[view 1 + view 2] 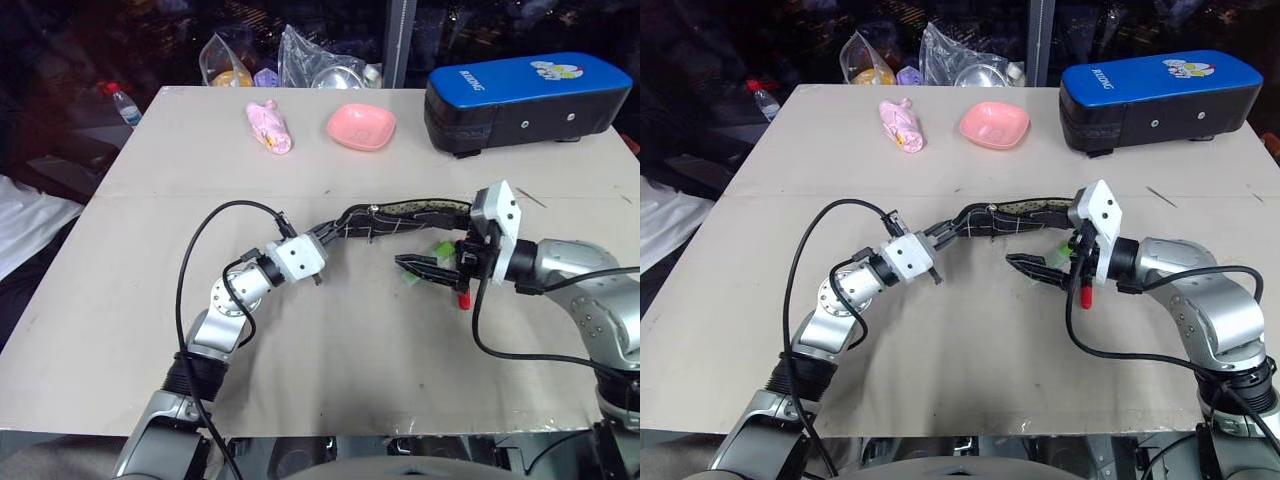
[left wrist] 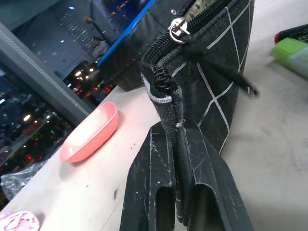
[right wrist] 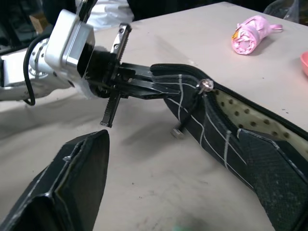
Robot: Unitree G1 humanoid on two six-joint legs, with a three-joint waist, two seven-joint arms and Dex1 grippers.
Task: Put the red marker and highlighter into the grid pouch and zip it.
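Item: highlighter (image 1: 415,272) and red marker (image 1: 464,298), centre-right, lying beside your right gripper (image 1: 425,268), fingers spread empty. Left gripper (image 2: 180,159) clamps grid pouch (image 1: 400,217) end.

On the pale bench (image 1: 330,330) the left tool (image 1: 322,236) is clamped on one end of the grid pouch (image 1: 400,216), which stretches open-topped toward the right arm, its spotted lining showing. The right tool (image 1: 425,267) hangs just beside the pouch, its black fingers spread. The highlighter (image 1: 438,250) and the red marker (image 1: 464,298) peek out beneath it. At the far edge sit a pink bowl (image 1: 361,127), a pink bundle (image 1: 269,127) and a blue-and-black case (image 1: 528,98).
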